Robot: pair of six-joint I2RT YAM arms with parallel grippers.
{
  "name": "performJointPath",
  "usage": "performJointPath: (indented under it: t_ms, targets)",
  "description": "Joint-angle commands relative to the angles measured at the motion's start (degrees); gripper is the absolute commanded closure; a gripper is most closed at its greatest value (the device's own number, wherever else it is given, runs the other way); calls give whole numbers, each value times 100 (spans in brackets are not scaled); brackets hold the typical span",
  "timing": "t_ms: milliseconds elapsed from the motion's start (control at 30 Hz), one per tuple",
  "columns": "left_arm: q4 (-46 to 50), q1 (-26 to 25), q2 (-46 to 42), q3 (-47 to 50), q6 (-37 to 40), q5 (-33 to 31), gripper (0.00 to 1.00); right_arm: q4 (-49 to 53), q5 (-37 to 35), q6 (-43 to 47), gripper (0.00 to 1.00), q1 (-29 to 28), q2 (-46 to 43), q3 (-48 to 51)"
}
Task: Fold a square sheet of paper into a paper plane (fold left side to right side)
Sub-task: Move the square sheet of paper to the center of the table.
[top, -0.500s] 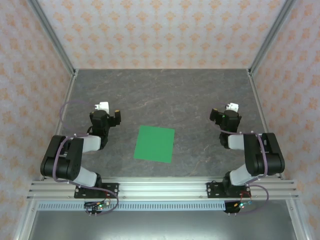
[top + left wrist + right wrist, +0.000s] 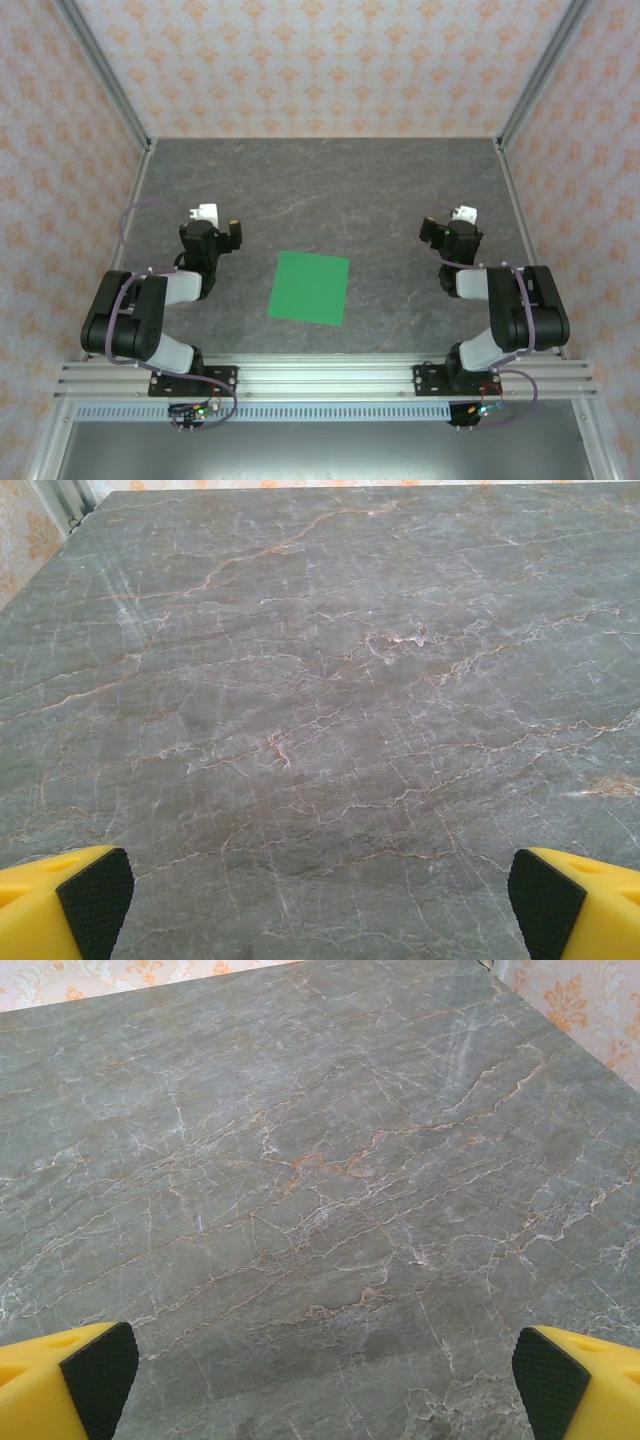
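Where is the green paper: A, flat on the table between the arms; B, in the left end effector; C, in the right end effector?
A: the square sheet of paper lies flat on the table, with nothing touching it.

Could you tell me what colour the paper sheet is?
The paper sheet is bright green, clearest in the top external view.

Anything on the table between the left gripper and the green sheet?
No. In the top view, the stretch of grey tabletop between the left gripper and the square sheet of paper is bare. The sheet lies flat, untouched.
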State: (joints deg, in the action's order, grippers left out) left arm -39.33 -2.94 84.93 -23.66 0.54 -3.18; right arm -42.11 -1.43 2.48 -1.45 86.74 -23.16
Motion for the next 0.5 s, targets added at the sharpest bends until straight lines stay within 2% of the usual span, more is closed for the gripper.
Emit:
performJointPath:
  t_ms: [0, 367, 467]
  targets:
    - [-173, 57, 66, -165, 68, 2, 0, -191, 37, 21, 0, 22, 36, -105]
    - [-208, 57, 44, -141, 33, -72, 0, -192, 46, 16, 0, 20, 34, -93]
    - [154, 57, -294, -217, -1, -176, 0, -144, 9, 11, 0, 18, -16, -109]
